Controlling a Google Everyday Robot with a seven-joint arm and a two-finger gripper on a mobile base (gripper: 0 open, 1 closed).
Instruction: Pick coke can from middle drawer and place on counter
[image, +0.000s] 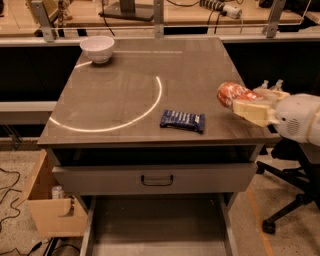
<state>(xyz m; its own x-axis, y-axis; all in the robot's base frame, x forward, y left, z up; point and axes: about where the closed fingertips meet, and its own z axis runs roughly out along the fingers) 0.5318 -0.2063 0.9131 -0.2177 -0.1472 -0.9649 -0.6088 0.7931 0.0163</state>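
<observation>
Over counter (130, 90) rt edge: gripper (243, 103) tight on coke can (233, 93)

A white bowl (97, 48) is recorded at the far left corner. A dark-blue snack wrapper (182, 120) is laid flat near the front edge. A cardboard box (50, 212) is noted lower left; a chair base (299, 198), beneath the gripper (241, 103) at right.
</observation>
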